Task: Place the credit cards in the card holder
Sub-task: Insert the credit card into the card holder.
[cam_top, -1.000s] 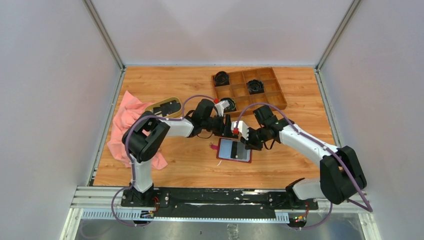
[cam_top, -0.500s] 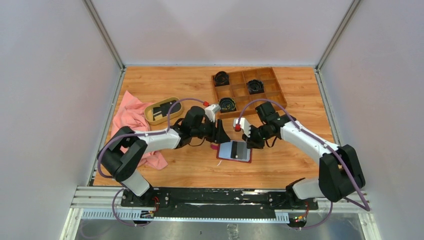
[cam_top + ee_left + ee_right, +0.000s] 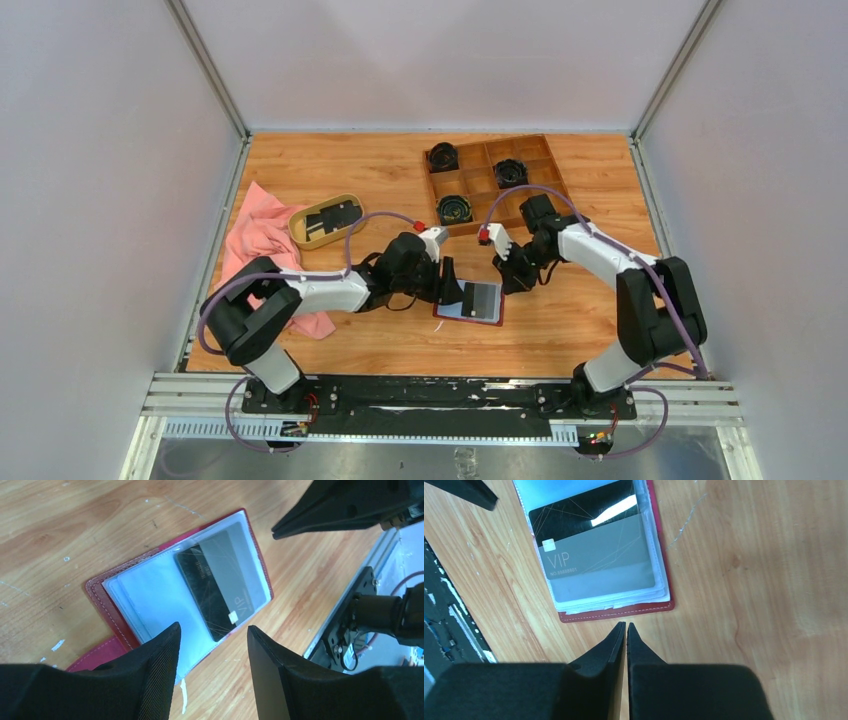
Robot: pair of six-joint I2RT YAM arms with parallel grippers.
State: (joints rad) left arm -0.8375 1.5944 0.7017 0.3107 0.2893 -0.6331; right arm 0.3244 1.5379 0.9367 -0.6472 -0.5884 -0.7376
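Left arm: stretched low over the wooden bench [image 3: 350,170]; left gripper [image 3: 212,630] spread open, empty, above the open dark red leather card holder [image 3: 145,595].
Right arm: elbow bent; right gripper [image 3: 625,626] closed, empty, just beside the holder's edge.
Black credit card [image 3: 591,540]: in clear pocket, marked "VIP", "NO.88888801".

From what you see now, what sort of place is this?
Probably a robot test booth, not a home: plain grey walls enclose a wooden table, with two arms bolted to a metal rail.
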